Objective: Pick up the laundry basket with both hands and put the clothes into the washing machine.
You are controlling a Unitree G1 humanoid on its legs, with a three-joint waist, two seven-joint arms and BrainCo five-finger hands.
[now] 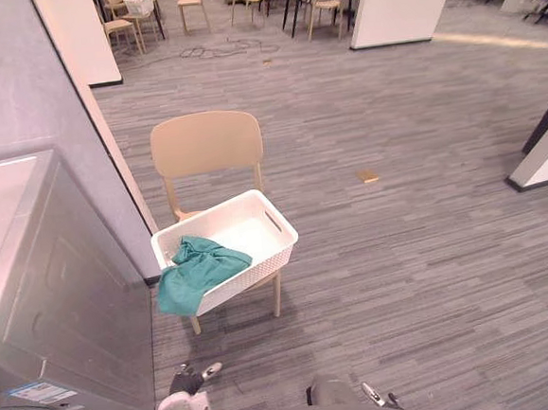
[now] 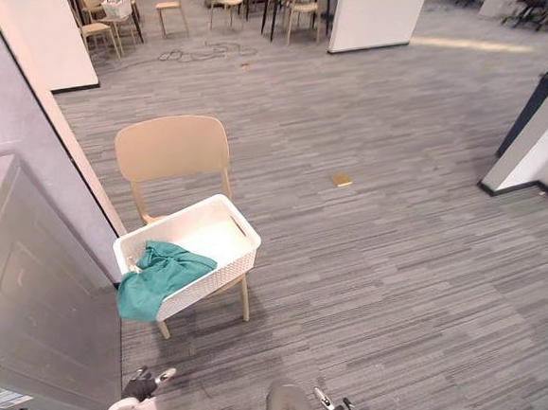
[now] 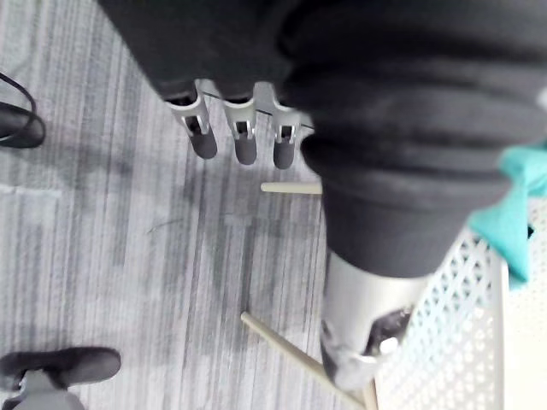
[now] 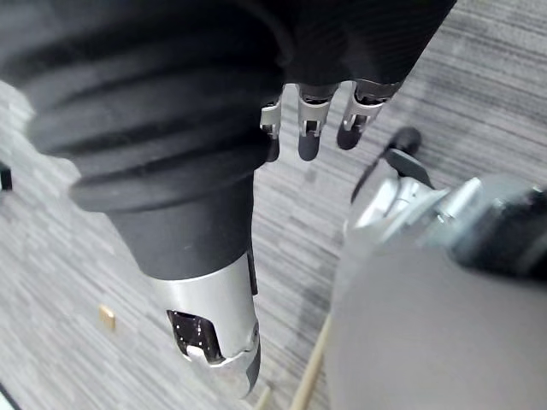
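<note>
One basket point(image 1: 248, 272), one green cloth point(image 1: 198, 268), one washer point(image 1: 64, 307) (one chair point(image 1: 205, 142) nearby)

- Pretty sure this is an open-plan office or lab space, not a home: grey striped carpet point(image 1: 429, 250) runs everywhere around the beige chair point(image 1: 205, 144).
- Way behind that chair there's a cluster of tables and chairs point(image 1: 322, 0), like a meeting or break corner.
- A white partition wall point(image 1: 401, 5) stands far behind it, off to the right.
- Loose cables point(image 1: 214, 50) lie on the carpet well behind the chair.
- The silver washing machine point(image 1: 43, 280) just left of the chair sits right on office carpet.
</note>
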